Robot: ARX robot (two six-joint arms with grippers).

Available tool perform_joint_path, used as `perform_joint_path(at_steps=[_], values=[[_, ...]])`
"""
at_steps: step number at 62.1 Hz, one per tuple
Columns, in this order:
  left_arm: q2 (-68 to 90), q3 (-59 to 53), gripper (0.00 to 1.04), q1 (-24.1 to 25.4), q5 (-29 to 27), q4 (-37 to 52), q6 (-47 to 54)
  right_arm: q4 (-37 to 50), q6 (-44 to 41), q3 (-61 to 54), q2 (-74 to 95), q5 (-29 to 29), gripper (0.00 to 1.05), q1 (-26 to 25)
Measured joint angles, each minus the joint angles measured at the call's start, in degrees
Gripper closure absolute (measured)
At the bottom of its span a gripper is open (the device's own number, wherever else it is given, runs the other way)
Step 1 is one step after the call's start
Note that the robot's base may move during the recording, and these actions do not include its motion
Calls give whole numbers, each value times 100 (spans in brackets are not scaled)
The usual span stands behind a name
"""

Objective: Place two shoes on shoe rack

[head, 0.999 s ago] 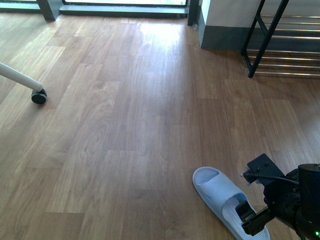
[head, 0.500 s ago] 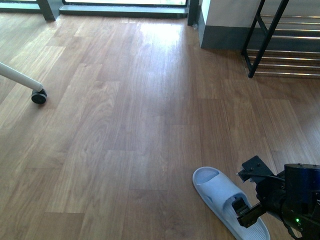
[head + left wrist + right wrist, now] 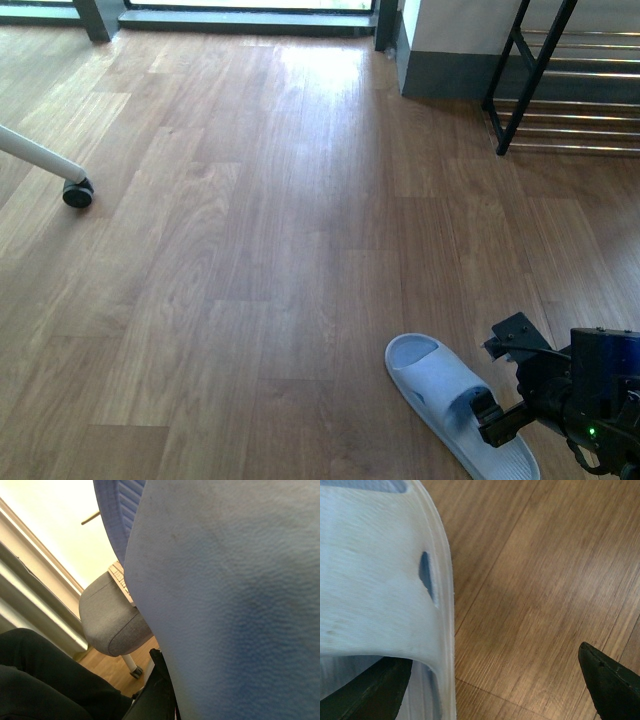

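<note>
A pale blue slide lies on the wood floor at the lower right of the front view. My right gripper is at its strap and open. In the right wrist view one finger is under the strap, the other finger is over bare floor, and the strap's side edge stands between them. A second pale blue slide fills the left wrist view, and my left gripper is shut on it; one black finger shows along its edge. The shoe rack stands at the far right.
A white leg with a black caster stands at the left. A white pillar with a grey base is next to the rack. The left wrist view shows a grey chair seat and dark clothing.
My right gripper has shifted a little left and lower, closing in on the strap of the slide on the floor. The slide itself has not moved.
</note>
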Motion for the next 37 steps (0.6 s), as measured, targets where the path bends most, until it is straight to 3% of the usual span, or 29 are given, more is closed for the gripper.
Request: perform_joint_path(at_steps=[18,37], values=[[0,0,103,0,0,0,0,254,553,286,79,-295,10,398],[0,0,103,0,2,0,0,315,610,551,313,-142,49,566]])
